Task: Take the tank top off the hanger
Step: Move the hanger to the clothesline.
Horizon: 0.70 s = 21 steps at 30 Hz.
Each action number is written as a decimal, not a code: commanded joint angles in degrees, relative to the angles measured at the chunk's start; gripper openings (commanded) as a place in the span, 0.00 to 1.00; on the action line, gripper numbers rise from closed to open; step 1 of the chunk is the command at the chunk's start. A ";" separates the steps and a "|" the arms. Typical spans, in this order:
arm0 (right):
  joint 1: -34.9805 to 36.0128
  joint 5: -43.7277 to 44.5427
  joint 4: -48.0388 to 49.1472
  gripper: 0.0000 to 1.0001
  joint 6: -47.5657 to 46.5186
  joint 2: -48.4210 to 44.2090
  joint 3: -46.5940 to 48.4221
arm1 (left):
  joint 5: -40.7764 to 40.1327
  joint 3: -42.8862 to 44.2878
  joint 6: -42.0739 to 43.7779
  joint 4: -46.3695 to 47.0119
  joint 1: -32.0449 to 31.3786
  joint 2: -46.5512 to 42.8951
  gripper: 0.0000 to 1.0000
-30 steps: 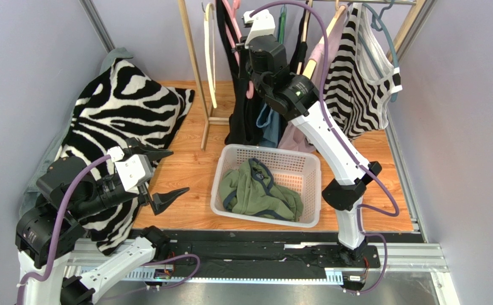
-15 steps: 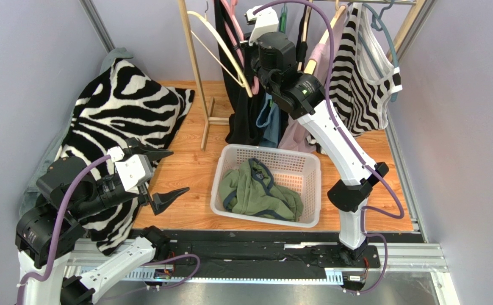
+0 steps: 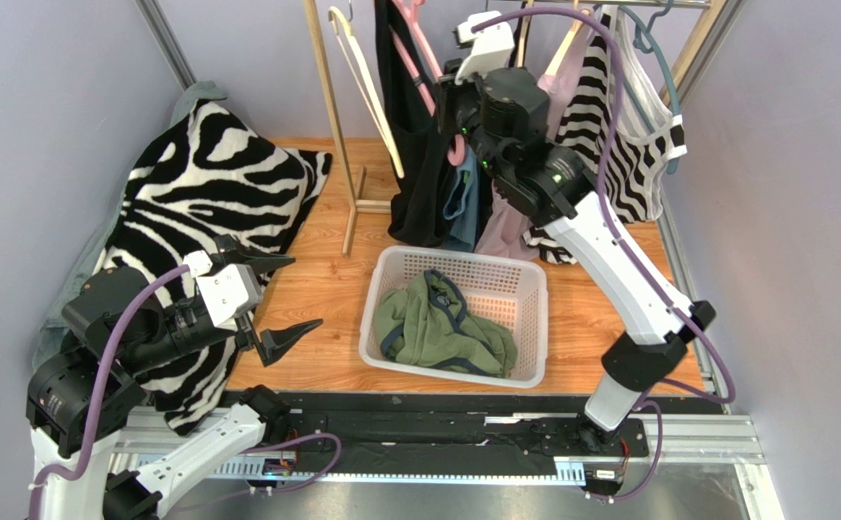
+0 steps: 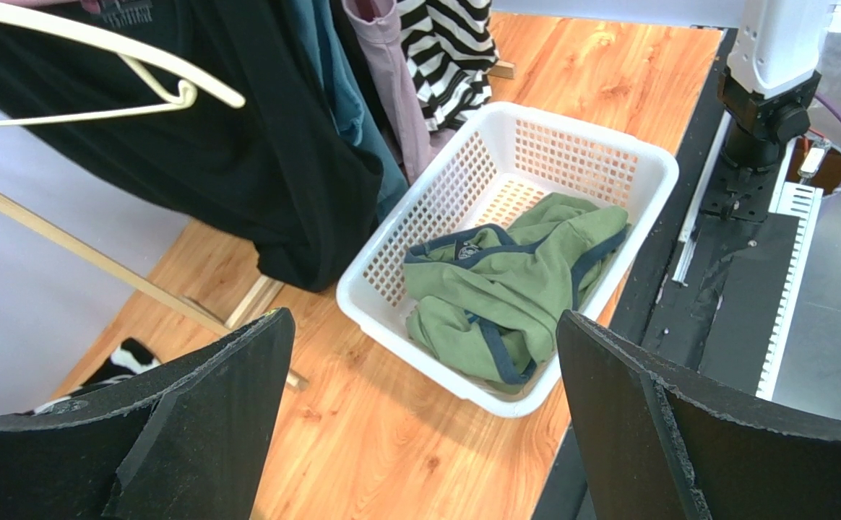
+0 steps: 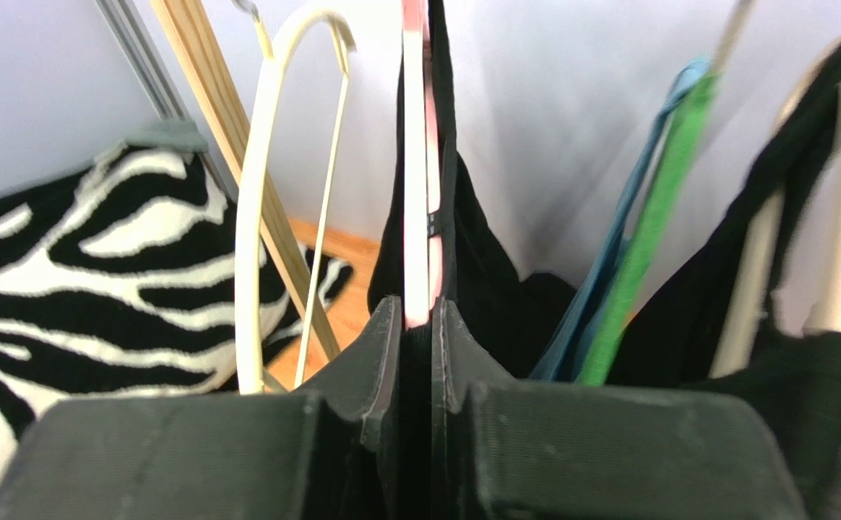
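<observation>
Right gripper (image 5: 416, 316): fingers closed tight on the lower part of a pink hanger (image 5: 415, 163), which stands upright between them. The arm is raised to the clothes rack (image 3: 329, 108) at the far side of the table.

Black tank top (image 3: 405, 163): on the pink hanger, hanging straight down beside the gripper. Its hem is near the far rim of a white basket (image 3: 527, 284).

Left gripper (image 3: 301, 293): fingers spread wide apart, raised at the near left, beside a zebra-print cloth (image 3: 197, 184) and well apart from the rack.

Other items:
- A bare cream hanger (image 3: 365, 76) hangs tilted just left of the tank top.
- A green garment (image 3: 436, 325) lies crumpled in the basket.
- A striped top (image 3: 599, 119) hangs at the right end of the rack.
</observation>
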 commanded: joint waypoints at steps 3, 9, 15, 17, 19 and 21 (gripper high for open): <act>0.11 1.41 14.18 0.00 1.14 -3.92 0.80 | 0.69 0.54 0.36 -0.28 0.36 -0.33 0.99; 0.64 1.05 11.67 0.00 2.28 -2.24 3.61 | -0.10 0.28 0.89 -0.63 0.53 -1.30 0.99; 3.80 -0.09 0.23 0.00 2.02 -8.98 -0.74 | 0.69 0.36 0.45 -0.28 0.53 -1.04 0.99; 4.42 -1.49 -2.59 0.00 2.89 -15.04 -4.88 | 0.43 0.63 0.27 -0.19 0.53 -0.95 0.99; 4.77 -3.34 -5.41 0.00 4.48 -19.44 -12.17 | -0.10 1.15 0.10 -0.02 0.53 -0.69 0.99; 5.30 -5.60 -8.47 0.00 5.88 -25.60 -17.53 | -0.54 1.42 -0.51 0.33 0.53 -0.34 0.99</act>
